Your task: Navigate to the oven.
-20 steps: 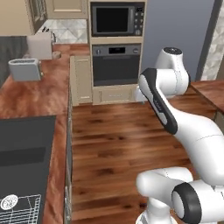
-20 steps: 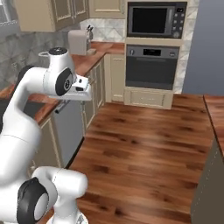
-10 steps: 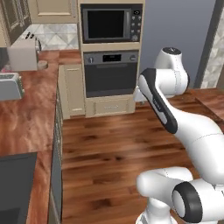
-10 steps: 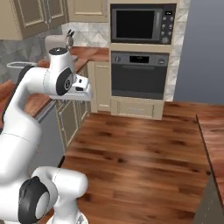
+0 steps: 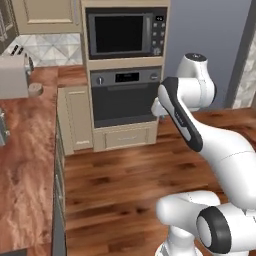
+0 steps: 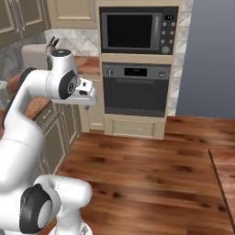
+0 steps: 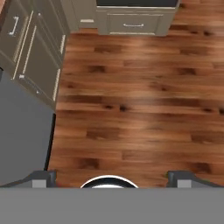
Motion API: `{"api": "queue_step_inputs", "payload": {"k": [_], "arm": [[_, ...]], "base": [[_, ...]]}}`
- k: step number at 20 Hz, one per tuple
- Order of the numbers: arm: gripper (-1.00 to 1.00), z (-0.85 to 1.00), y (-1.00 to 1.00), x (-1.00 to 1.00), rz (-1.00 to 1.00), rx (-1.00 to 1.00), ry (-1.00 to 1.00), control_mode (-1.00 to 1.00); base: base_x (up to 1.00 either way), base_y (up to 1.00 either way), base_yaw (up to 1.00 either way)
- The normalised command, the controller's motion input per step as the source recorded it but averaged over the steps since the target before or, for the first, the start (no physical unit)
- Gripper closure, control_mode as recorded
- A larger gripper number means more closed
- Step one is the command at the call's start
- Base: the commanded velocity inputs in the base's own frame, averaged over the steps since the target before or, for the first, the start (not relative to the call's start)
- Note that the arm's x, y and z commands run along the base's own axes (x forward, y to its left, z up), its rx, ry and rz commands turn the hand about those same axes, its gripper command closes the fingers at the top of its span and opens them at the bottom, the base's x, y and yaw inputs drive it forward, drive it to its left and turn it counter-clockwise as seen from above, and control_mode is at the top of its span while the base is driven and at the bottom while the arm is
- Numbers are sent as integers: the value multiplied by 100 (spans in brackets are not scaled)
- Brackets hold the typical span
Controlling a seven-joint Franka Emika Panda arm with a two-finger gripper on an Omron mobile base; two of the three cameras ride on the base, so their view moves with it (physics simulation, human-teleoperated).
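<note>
One oven (image 5: pixel 126 97) beyond empty jaws (image 7: pixel 112 178)

I see a glossy reddish-brown plank wood floor (image 5: pixel 115 185) running up to the foot of the cabinets. At my left a reddish-brown stone-patterned bench (image 5: pixel 25 165) runs along the wall. At its far end a boxy pale pinkish-grey appliance stands on it, with a small round tan object (image 5: pixel 35 90) just beside it, toward the bench's front edge.
</note>
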Motion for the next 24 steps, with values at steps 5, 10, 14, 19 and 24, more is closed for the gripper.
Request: {"api": "queue_step_inputs", "payload": {"k": [5,10,14,19,24], "arm": [[-100,0,0,0,0,0,0,100],[-100,0,0,0,0,0,0,100],[-100,0,0,0,0,0,0,100],[-100,0,0,0,0,0,0,100],[-100,0,0,0,0,0,0,100]], "base": [[100,10,-1],[100,5,0],[100,0,0],[100,0,0],[100,-1,0]]}}
